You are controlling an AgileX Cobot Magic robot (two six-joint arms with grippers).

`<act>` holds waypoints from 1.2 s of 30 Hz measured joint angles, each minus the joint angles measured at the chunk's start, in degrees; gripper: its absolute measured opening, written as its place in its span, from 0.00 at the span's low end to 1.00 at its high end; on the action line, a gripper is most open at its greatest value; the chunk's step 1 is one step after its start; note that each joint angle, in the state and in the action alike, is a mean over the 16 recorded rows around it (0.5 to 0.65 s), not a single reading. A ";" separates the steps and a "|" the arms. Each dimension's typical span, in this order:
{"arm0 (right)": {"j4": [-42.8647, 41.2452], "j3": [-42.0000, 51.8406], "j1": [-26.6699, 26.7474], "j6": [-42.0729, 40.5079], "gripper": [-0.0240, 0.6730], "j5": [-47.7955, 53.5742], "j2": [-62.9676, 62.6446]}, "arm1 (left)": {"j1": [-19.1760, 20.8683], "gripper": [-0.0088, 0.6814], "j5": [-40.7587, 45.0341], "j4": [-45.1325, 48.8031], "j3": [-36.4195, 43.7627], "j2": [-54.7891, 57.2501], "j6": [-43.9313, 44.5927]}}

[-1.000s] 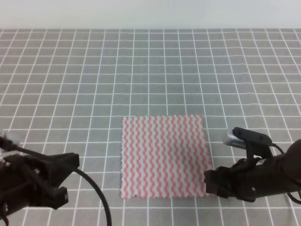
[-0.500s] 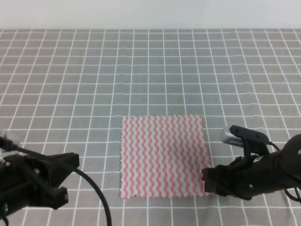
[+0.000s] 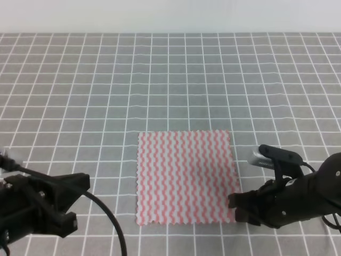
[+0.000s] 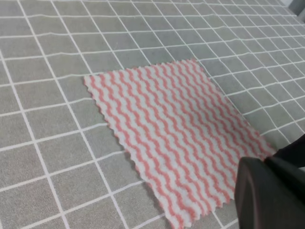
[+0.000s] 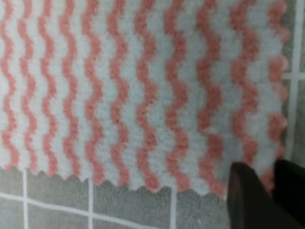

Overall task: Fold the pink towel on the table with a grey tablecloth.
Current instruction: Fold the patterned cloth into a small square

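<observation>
Pink towel [image 3: 185,177] flat and unfolded on the grey gridded table [image 3: 170,80], near the front edge, a little right of centre. Right gripper [image 3: 235,208] down at the towel's near right corner; in the wrist view, two dark fingers [image 5: 248,195] nearly together with a sliver of the corner showing in the narrow gap, though a firm pinch cannot be told. Left gripper [image 3: 80,186] low at front left, well apart from the towel; its opening cannot be told.

Lab bench, grid-printed grey tablecloth [image 3: 170,80], plain wall [image 3: 170,16]
</observation>
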 joint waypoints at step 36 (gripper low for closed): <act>-1.86 -8.73 0.00 -0.09 0.01 -3.83 -0.62 | -9.09 0.01 -4.38 -13.85 0.00 12.09 24.32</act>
